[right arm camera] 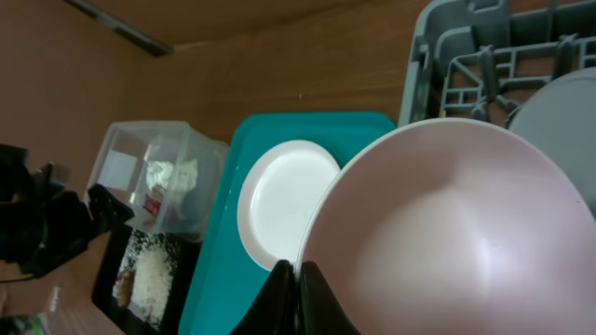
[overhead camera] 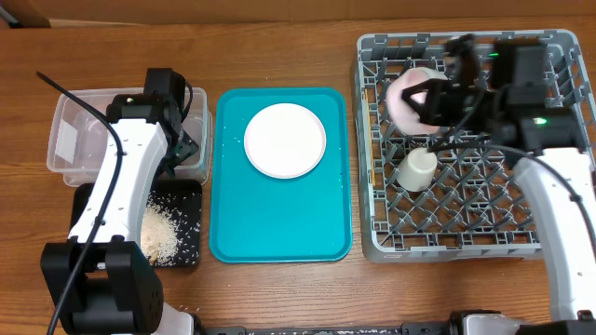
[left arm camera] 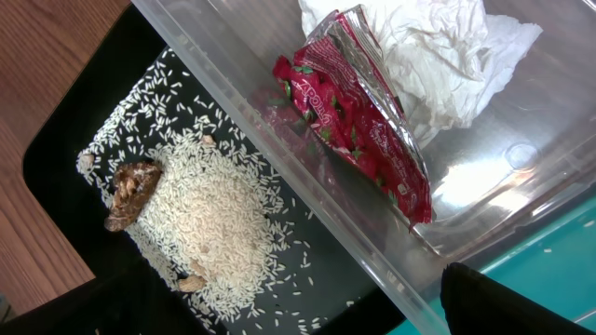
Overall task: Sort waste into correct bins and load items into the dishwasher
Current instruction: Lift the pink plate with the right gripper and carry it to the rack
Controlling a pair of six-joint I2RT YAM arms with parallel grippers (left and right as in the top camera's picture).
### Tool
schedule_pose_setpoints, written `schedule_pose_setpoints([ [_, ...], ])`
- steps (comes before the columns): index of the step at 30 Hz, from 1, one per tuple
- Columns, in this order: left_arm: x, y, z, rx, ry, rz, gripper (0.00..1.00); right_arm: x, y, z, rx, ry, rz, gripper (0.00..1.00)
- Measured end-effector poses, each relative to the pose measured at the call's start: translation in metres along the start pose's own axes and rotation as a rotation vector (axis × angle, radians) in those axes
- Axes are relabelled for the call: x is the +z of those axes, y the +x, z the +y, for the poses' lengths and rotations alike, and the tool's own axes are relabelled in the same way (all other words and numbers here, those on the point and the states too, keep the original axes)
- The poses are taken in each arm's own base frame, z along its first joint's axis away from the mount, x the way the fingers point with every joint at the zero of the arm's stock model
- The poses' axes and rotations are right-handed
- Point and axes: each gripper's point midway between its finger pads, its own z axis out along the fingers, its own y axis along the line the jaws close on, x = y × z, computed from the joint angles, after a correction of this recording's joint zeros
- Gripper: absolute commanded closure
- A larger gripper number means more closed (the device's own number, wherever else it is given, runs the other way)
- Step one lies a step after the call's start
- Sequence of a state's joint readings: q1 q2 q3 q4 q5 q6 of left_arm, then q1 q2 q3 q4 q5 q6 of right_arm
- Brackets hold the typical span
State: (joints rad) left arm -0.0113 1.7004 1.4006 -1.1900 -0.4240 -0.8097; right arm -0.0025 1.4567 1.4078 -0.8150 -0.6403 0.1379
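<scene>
Found right end effector pinched shut on the rim of the pink bowl. Found that bowl tilted on edge over the far left part of the rack. Could not tell whether it touches the pegs. Noted cup inside the rack, near the bowl and apart from it.

Found left end effector spread wide with nothing in it, hanging over the line where tub and black tray meet. Saw a dark finger at each side of the bottom edge of the left wrist view.

Located napkin and red wrapper inside the tub, touching each other. Located rice heaped in the black tray, with loose grains scattered round the heap and brown scraps at its edge.

Recorded plate lying flat on the far half of the teal tray, between tub and rack on the tabletop.
</scene>
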Motion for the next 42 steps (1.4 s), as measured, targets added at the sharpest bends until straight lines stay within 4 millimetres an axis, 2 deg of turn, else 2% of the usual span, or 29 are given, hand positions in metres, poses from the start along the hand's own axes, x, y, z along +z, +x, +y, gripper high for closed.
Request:
schedule_pose_setpoints([
  [7, 0.0, 0.0, 0.0, 0.0, 0.0, 0.0, 0.0, -0.029, -0.009, -0.021, 0.066, -0.103, -0.033, 0.96],
  [11, 0.0, 0.0, 0.0, 0.0, 0.0, 0.0, 0.0, -0.033, -0.013, -0.043, 0.119, -0.141, -0.042, 0.96],
  [20, 0.0, 0.0, 0.0, 0.0, 0.0, 0.0, 0.0, -0.023, -0.01, -0.104, 0.261, -0.201, -0.026, 0.96],
  [25, 0.0, 0.0, 0.0, 0.0, 0.0, 0.0, 0.0, -0.003, -0.001, -0.132, 0.341, -0.242, 0.009, 0.96],
  [28, 0.0, 0.0, 0.0, 0.0, 0.0, 0.0, 0.0, -0.002, -0.002, -0.136, 0.359, -0.281, 0.003, 0.96],
  [37, 0.0, 0.0, 0.0, 0.0, 0.0, 0.0, 0.0, -0.022, -0.004, -0.159, 0.402, -0.25, -0.049, 0.96],
  [42, 0.0, 0.0, 0.0, 0.0, 0.0, 0.0, 0.0, -0.026, -0.003, -0.163, 0.423, -0.245, -0.053, 0.96],
])
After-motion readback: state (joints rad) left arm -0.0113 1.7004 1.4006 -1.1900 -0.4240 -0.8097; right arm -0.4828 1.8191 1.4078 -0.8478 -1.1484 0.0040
